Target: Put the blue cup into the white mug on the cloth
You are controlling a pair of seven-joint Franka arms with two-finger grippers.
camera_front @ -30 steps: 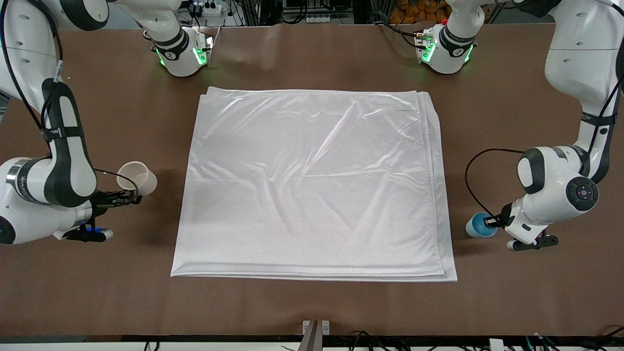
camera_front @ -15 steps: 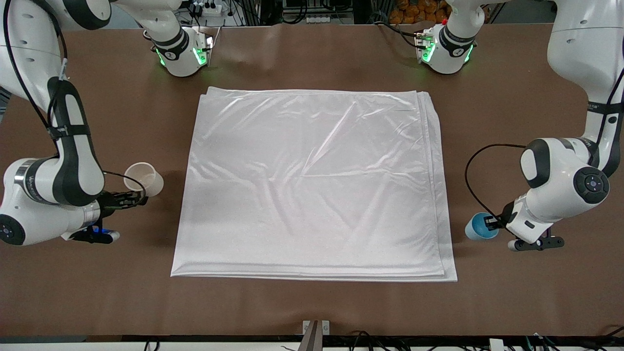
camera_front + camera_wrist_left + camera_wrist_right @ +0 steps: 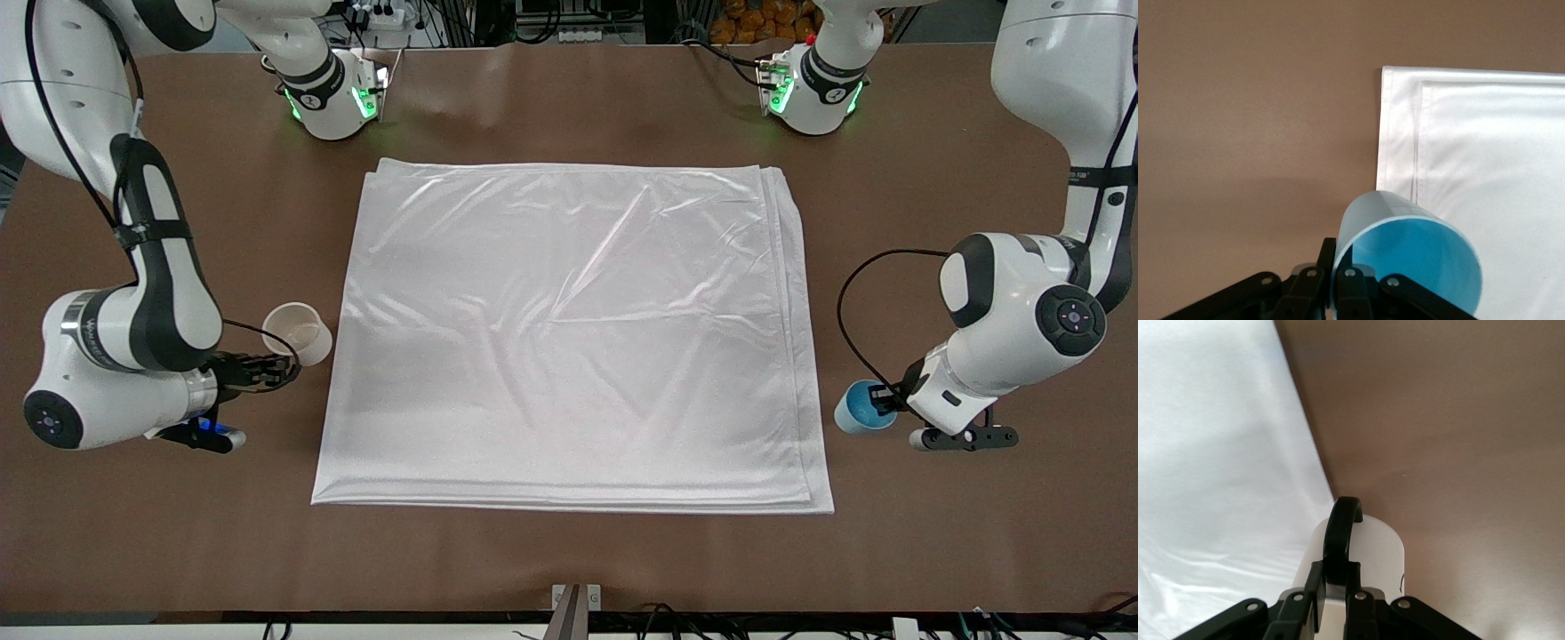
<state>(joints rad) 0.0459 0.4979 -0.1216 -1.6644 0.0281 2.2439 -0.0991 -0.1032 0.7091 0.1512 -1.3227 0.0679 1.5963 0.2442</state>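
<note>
Blue cup (image 3: 856, 416) and white mug (image 3: 302, 331), both empty

My surface (image 3: 569, 107) is a wide brown tabletop, matte and plain, with a soft sheen of overhead light near its edge by my bases. At the edge nearest the front camera a small metal bracket (image 3: 576, 597) sits at the middle, and a dark strip runs along it with loose cables (image 3: 685, 613) trailing below. Past the edge by my bases I see black racks, a white power strip (image 3: 373, 13) with plugs, more cables, and something orange (image 3: 760, 18) stacked on a shelf. The light is even, with faint shadows on the brown.
</note>
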